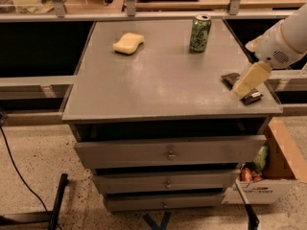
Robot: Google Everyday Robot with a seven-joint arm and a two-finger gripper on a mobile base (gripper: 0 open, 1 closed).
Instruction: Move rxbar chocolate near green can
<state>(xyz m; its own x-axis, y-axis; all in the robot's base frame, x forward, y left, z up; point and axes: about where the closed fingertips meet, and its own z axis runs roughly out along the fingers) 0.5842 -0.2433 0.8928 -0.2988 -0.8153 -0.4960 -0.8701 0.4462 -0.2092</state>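
Tool (242,87) hangs over the rxbar chocolate (230,78), hiding its middle; it is spread wide.

The single camera looked down from above and in front of the cabinet, tilted steeply enough to take in the whole grey surface (158,80) and the drawer fronts (168,152) below it. It stood at middle range, with floor (38,157) nearest. The pincer (242,87) hung at the frame's right edge, over the rxbar chocolate (229,78).
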